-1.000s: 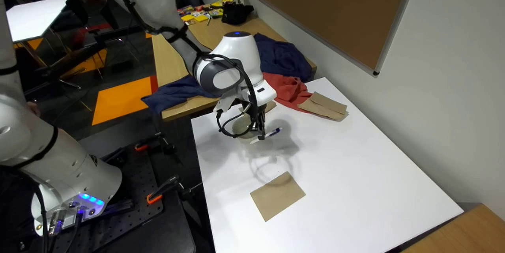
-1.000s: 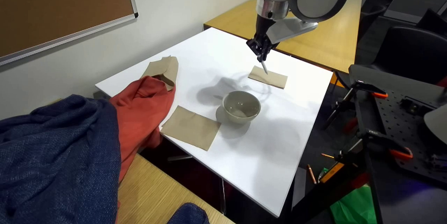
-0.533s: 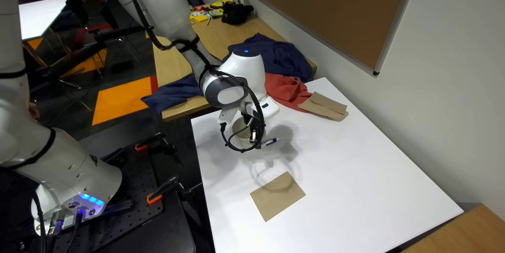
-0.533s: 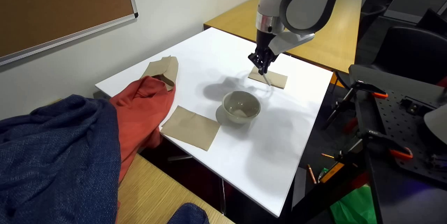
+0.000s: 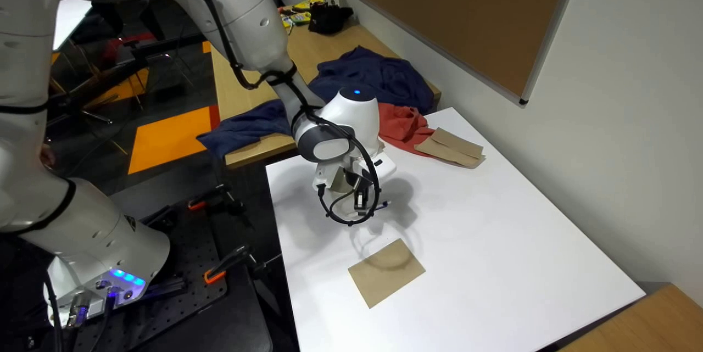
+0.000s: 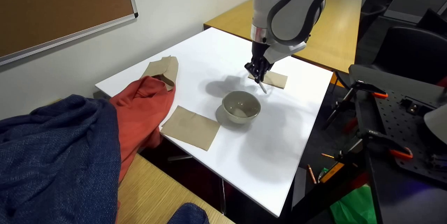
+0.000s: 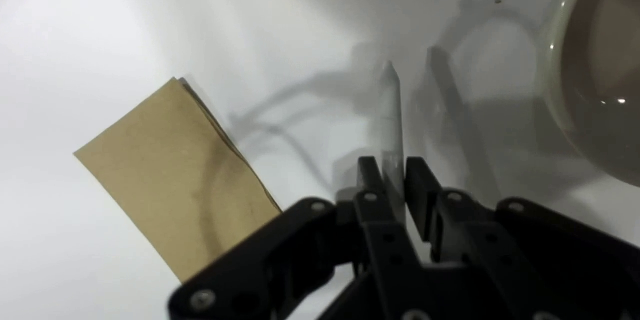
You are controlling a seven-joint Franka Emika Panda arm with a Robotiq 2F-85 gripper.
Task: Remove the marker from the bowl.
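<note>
On the white desk [image 5: 505,253] lie a flat sheet of brown paper [image 6: 190,128], a second sheet [image 6: 278,79] well apart from it and a folded paper [image 6: 162,67] touching a red cloth [image 6: 143,108]; the red cloth droops over the edge, against a dark blue cloth [image 6: 63,150] on the wooden desk [image 5: 307,47] alongside; farther along sits a black bag [image 5: 329,18]; a framed brown board [image 5: 467,11] hangs on the wall [image 5: 631,121].

White arm [image 5: 252,33], pale oval cover [image 6: 289,21] rimmed dark grey, silver collar [image 6: 258,34], black cable [image 5: 375,176] strapped on, blue base lights [image 5: 129,277], black tool [image 7: 393,172] with round metal screws [image 7: 202,299]
</note>
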